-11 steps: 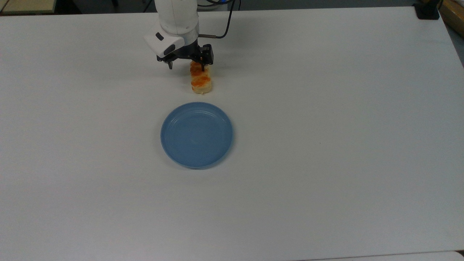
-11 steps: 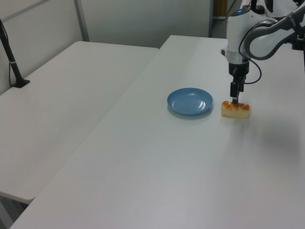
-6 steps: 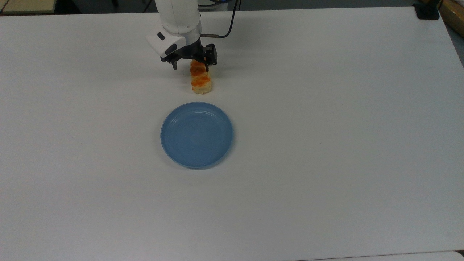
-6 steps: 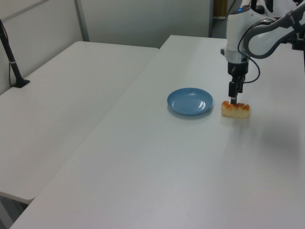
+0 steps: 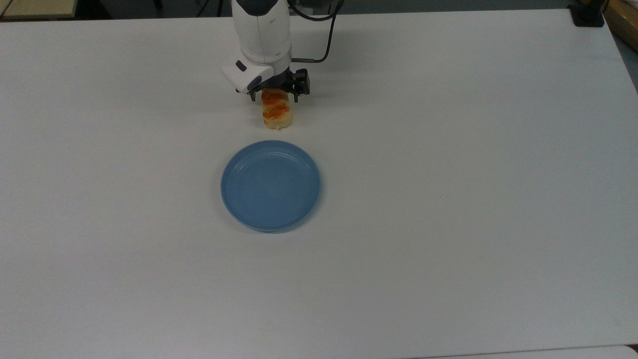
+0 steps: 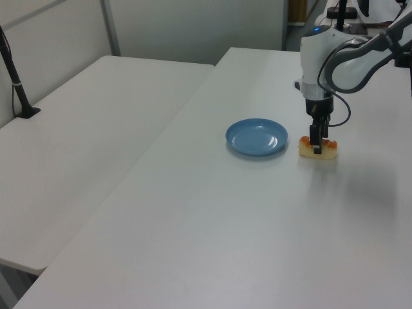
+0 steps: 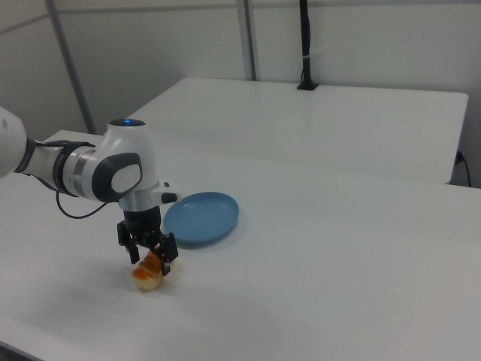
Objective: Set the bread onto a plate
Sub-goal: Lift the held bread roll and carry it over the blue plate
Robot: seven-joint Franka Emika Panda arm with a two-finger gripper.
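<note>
The bread [image 5: 276, 113] is lying on the white table [image 5: 448, 199], in the upper centre of the top view, its long axis running up-down in the frame w/ orange glazed bumps on top. It's sitting just above the plate [image 5: 270, 185] in that frame, near it but apart, not touching. The plate is resting flat & bare around mid-frame.

The gripper [image 5: 275, 94] is hanging off the white arm coming in from the top edge of the top view, and is sitting low over the bread's upper end. Fingers are spread, one on each side of the roll: in the right view the gripper [image 7: 148, 256] is straddling the bread [image 7: 149, 275] at lower left of the frame, w/ dark fingertips [image 7: 170, 258] reaching down beside it. Can't tell if the pads are touching the bread yet.

In the left view the gripper [image 6: 316, 147] is pointing straight down at the bread [image 6: 318, 149], right of centre, w/ the plate [image 6: 256, 137] just to the left view's left. A 2nd white table is standing alongside in the left view's left half.
</note>
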